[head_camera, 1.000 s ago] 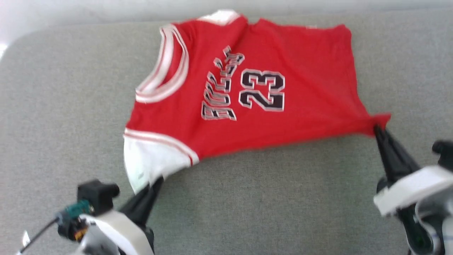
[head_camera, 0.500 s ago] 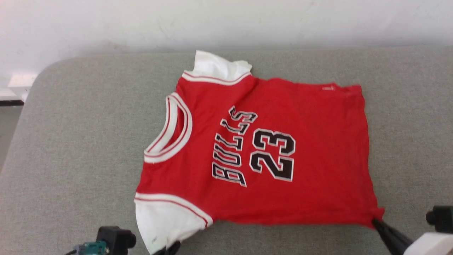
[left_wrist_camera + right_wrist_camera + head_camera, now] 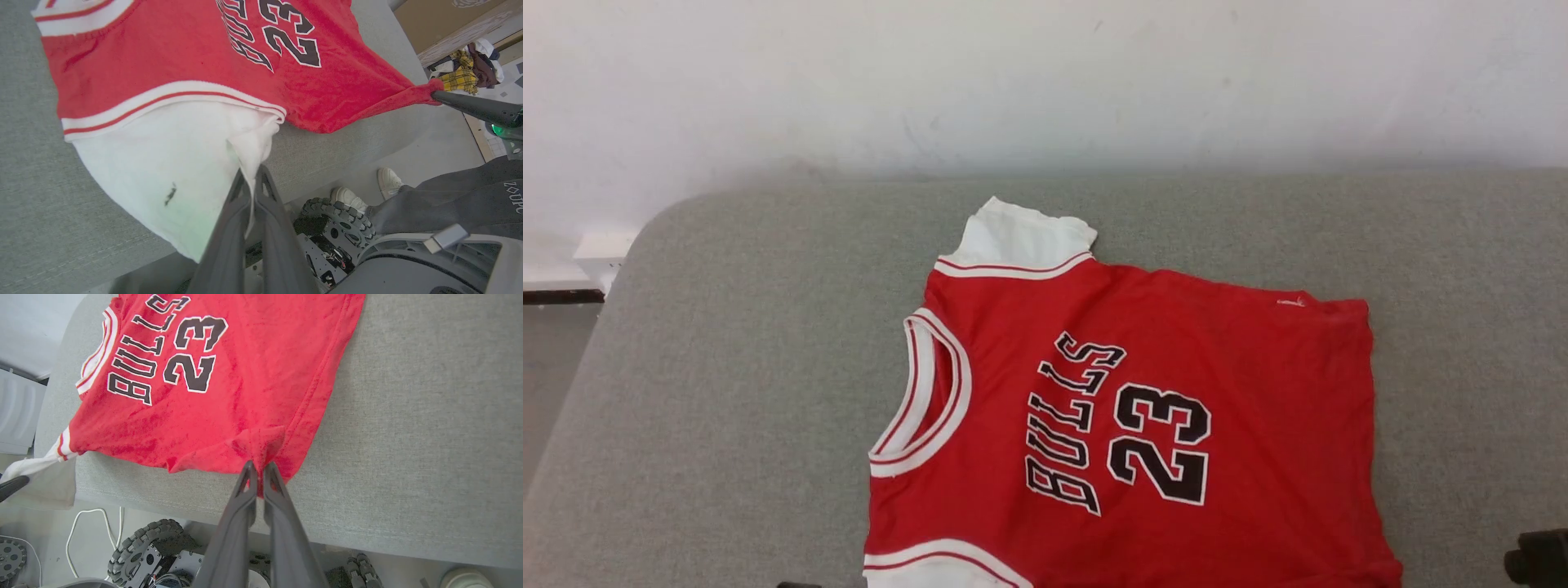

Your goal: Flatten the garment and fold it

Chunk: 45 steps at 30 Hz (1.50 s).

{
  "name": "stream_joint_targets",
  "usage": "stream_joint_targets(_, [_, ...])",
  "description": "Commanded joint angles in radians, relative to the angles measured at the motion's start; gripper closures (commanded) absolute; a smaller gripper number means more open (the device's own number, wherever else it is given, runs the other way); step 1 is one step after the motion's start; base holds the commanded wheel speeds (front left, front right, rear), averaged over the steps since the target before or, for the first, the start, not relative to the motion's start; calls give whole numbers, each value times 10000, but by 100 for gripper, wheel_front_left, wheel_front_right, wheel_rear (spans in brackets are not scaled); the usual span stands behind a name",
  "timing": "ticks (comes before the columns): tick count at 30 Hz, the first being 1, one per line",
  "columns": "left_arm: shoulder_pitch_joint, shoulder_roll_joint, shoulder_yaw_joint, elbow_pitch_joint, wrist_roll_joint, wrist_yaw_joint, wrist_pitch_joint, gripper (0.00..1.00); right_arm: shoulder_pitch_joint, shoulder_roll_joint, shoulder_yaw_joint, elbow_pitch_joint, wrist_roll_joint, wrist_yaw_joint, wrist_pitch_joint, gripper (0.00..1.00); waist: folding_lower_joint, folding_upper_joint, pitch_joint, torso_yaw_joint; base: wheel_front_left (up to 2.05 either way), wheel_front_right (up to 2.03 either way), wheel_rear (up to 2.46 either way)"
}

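Head view: found the garment spread front-up on the grey table, close to the far edge and the wall behind it. Saw the collar turned to the table's left edge, the hem to the right edge, and the far sleeve pointing at the far edge. Read "BULLS" and "23" on the chest, black with a white outline.

Left wrist view: caught the left gripper pinched tight on the rim of the near sleeve, drawn out past the table's near edge. Noted a small dark mark on that sleeve.

Right wrist view: caught the right gripper closed on the hem corner, bunching the red cloth into a fold just inside the near edge. Saw the garment's near side stretched between the two grips.

Below the near edge, in the left wrist view, made out a person's white shoes and grey trouser leg beside a knobbed wheel.
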Motion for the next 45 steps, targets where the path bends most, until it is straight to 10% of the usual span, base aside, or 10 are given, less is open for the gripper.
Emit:
stream_joint_targets(1, [1, 93, 42, -59, 51, 58, -63, 100, 5, 21, -35, -96, 60, -7, -38, 100, 2, 0, 8, 25, 0, 0, 0])
stream_joint_targets(21, [-5244, 235, -278, 1895, 3611, -1859, -707, 100, -3355, -960, 832, 850, -963, -7, -2433, 100, 2, 0, 2442, -152, 0, 0, 0])
stream_joint_targets(45, [-7268, -850, -941, 5135, 3123, -2583, -537, 100, -5869, -1503, 1965, 3385, -1169, -7, -1961, 100, 2, 0, 4178, -216, 0, 0, 0])
